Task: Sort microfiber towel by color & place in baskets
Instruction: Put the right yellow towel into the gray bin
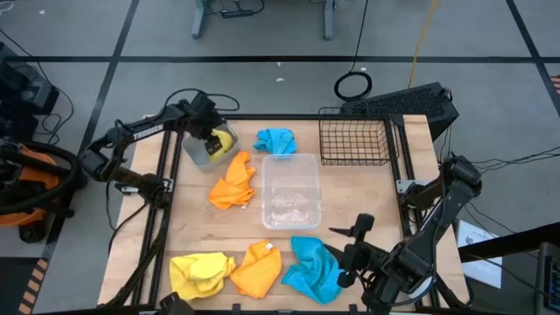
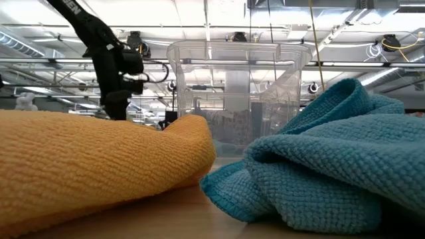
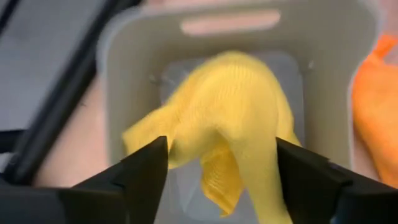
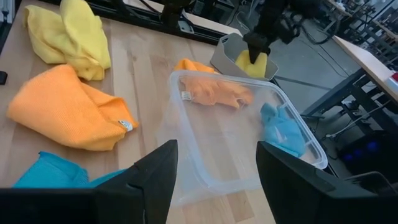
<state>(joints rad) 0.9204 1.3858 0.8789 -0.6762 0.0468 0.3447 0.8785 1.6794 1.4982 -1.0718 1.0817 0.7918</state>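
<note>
The left gripper (image 1: 210,140) hovers over the grey bin (image 1: 194,150) at the table's far left corner, jaws spread, so a yellow towel (image 3: 230,118) hangs between them into the bin. The clear tub (image 1: 291,190) and black wire basket (image 1: 354,140) look empty. Loose on the table lie two orange towels, two blue ones and another yellow (image 1: 201,273). The right gripper (image 1: 354,241) waits near the front, fingers apart, holding nothing
</note>
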